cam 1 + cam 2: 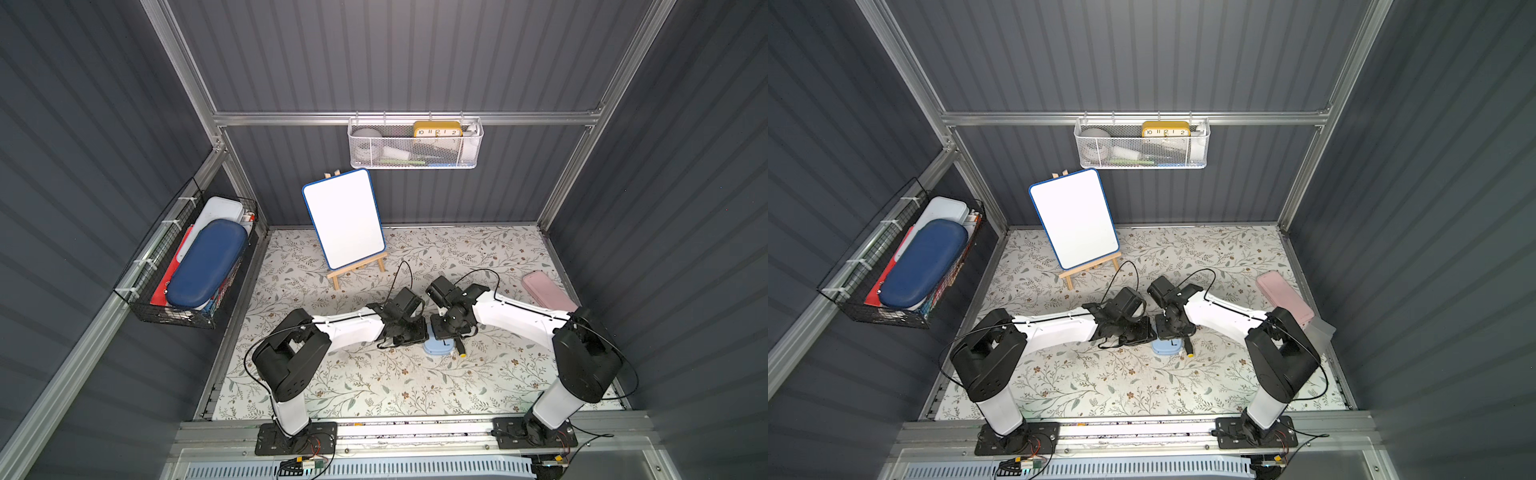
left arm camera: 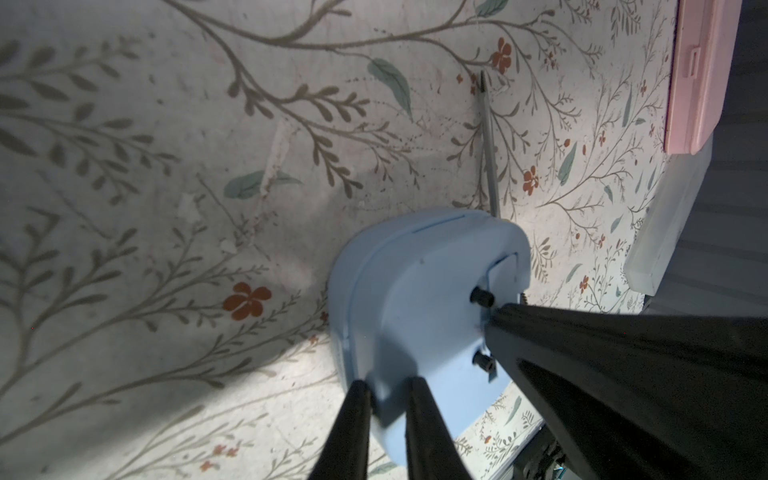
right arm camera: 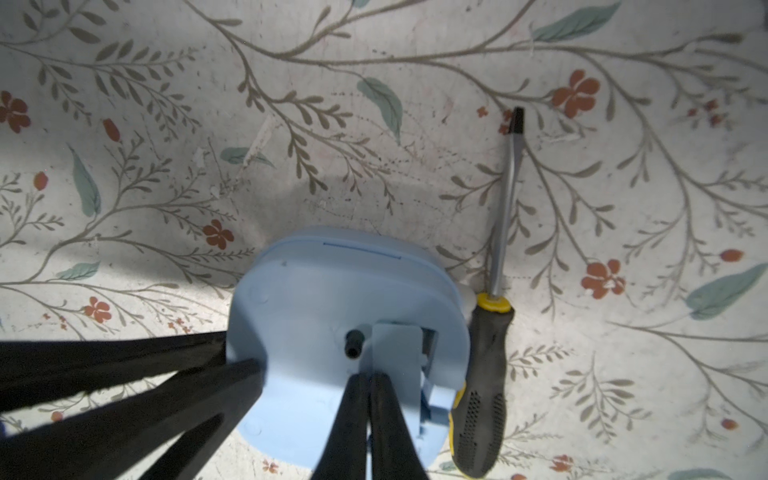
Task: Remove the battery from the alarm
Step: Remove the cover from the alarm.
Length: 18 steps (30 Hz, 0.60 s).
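Both grippers on the alarm

Left gripper (image 2: 388,395) pinches the alarm (image 3: 332,332) edge; right gripper (image 3: 370,386), pressed together, touches its back.

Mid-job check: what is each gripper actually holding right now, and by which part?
The left gripper clamps the alarm by its rim, steadying it back-up. The right gripper is shut at the raised battery cover; whether it pinches that flap cannot be told.
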{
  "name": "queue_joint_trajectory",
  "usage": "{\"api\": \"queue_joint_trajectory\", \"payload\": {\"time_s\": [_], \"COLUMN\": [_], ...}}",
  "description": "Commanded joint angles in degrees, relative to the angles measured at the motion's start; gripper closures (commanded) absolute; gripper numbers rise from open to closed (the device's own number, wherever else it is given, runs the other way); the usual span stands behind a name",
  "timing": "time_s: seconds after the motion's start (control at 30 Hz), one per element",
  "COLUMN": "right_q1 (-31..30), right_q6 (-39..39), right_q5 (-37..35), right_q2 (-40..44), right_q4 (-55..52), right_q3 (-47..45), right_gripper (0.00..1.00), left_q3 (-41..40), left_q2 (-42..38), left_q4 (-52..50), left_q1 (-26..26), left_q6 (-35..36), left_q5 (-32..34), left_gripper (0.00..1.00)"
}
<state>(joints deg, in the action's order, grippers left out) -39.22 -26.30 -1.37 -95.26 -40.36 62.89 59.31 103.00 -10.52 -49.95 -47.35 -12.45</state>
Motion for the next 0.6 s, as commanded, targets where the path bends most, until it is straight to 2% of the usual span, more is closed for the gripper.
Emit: {"api": "queue_joint_trajectory", "payload": {"time_s": [0.0,0.3,0.57], "right_q1": [-0.16,1.18,15.02], "right_q6": [-0.59,-0.67,-1.66], "right_q5": [-1.73,-6.52,-5.63], "right_q2": [0.69,4.12,5.55], "right_q4": [-2.02,-3.29,-0.24], "right_q3": [0.63,1.11,-3.04], "right_gripper": [0.94,0.94,0.94], "left_q3": [-5.36,-4.88,-3.46], "left_q2": [7.15,7.05,6.82], "left_q4": [-15.13,-15.66,-16.38], "left_q1": [-0.93,-0.98,-0.97], "left_q6": [1.56,1.56,2.08], "left_q5": [5.59,5.86,5.85], "left_gripper": [0.81,0.81,0.81]}}
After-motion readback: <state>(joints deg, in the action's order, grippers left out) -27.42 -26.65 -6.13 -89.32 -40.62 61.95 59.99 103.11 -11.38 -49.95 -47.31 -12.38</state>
